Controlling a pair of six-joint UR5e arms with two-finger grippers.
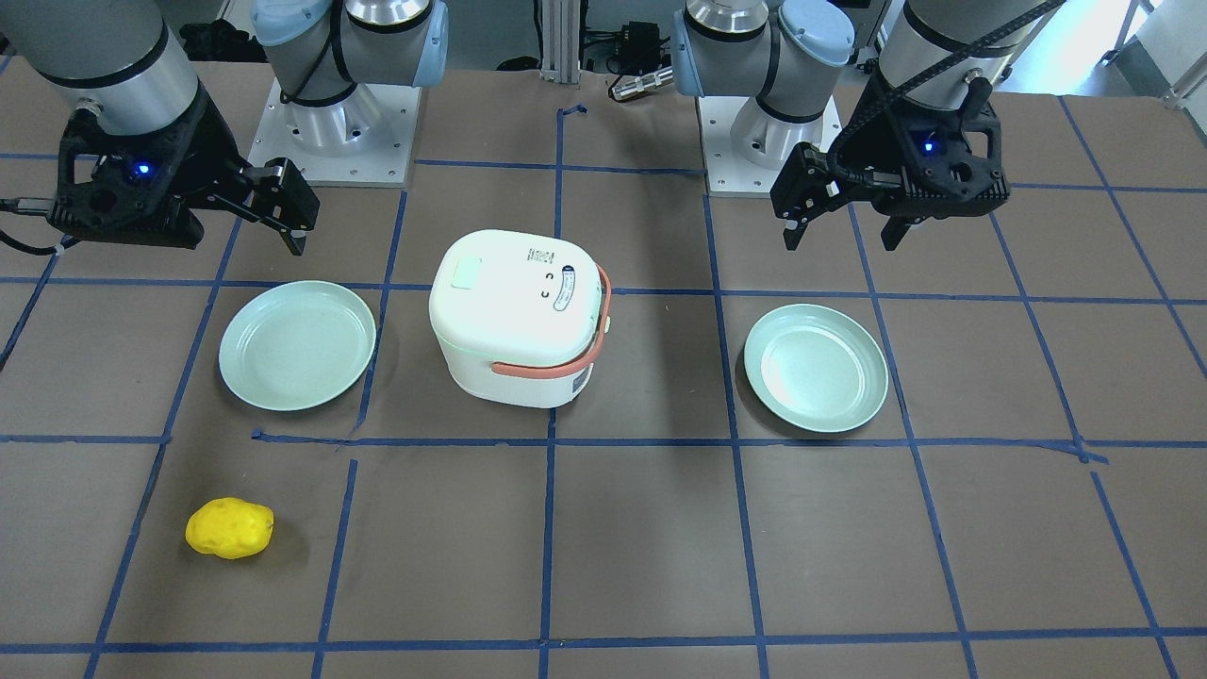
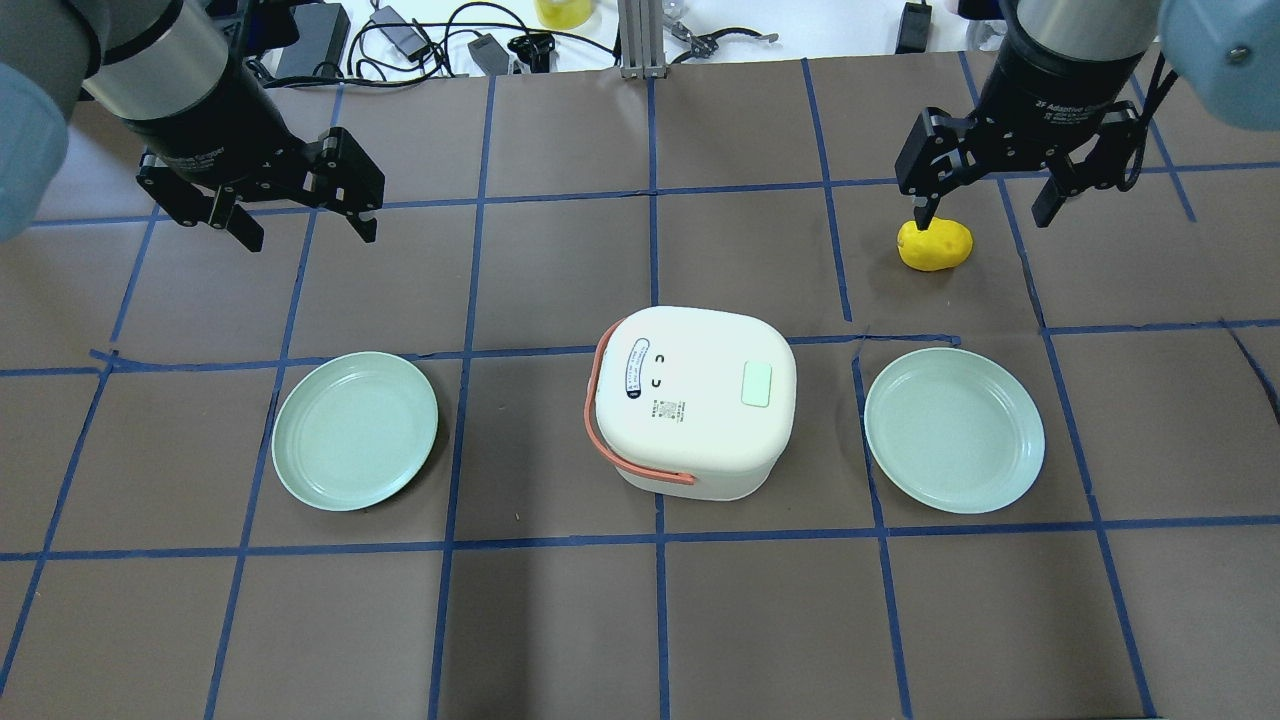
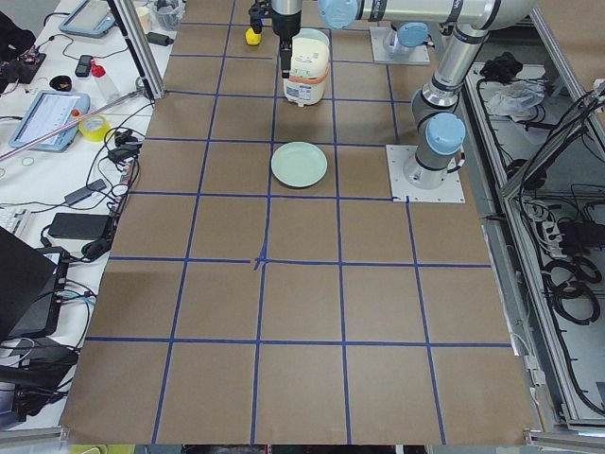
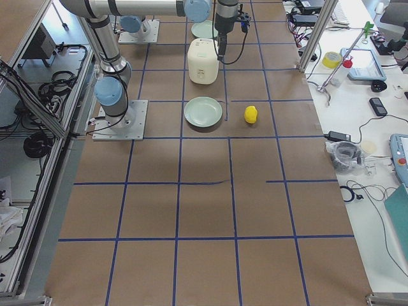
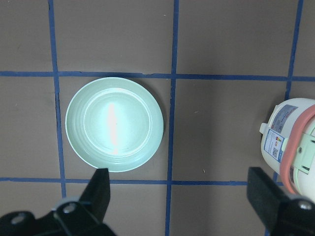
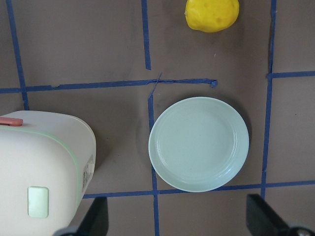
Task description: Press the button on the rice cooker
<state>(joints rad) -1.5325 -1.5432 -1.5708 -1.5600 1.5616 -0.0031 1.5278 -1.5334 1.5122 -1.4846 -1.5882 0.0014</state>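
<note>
The white rice cooker [image 2: 690, 400] with a coral handle stands in the middle of the table, lid shut. Its pale green button [image 2: 757, 383] is on the lid's right side and also shows in the front view [image 1: 466, 273] and the right wrist view [image 6: 38, 201]. My left gripper [image 2: 308, 232] is open and empty, raised beyond the left plate, far from the cooker. My right gripper [image 2: 985, 218] is open and empty, raised at the far right, clear of a yellow object [image 2: 935, 245].
Two pale green plates flank the cooker: one on the left [image 2: 355, 430] and one on the right [image 2: 953, 430]. The yellow lumpy object lies beyond the right plate. Blue tape lines grid the brown table. Cables and clutter lie past the far edge.
</note>
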